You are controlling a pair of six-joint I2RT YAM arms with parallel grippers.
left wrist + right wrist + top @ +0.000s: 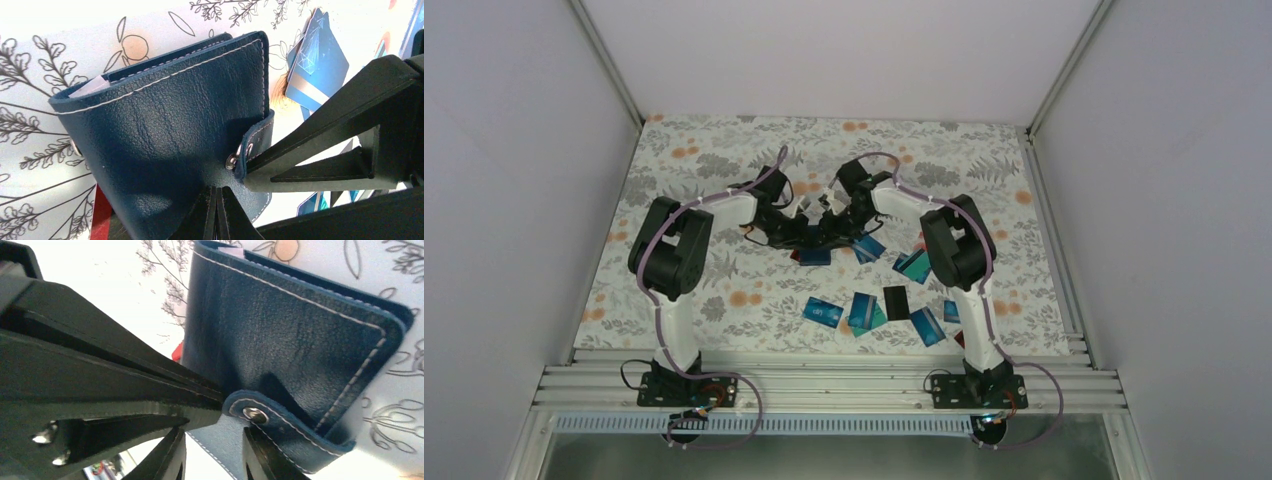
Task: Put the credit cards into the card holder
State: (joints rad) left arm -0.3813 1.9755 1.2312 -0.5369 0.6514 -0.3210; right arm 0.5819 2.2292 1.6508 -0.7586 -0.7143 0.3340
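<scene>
The card holder (165,125) is dark navy leather with white stitching and a snap strap (255,414). It lies on the floral cloth, at mid-table in the top view (816,255). My left gripper (216,215) is shut, its tips against the holder's face by the strap's end. My right gripper (214,457) faces it from the other side, jaws apart, with the holder's loose leather edge between them. A pale card edge (87,87) shows in the holder's top pocket. Blue and teal credit cards (862,310) and a black one (896,302) lie scattered in front of the right arm.
A red card (100,210) lies under the holder. Blue cards (317,65) rest just right of it. The flower-patterned cloth (724,160) covers the table between white walls, and an aluminium rail (824,380) runs along the near edge by the arm bases.
</scene>
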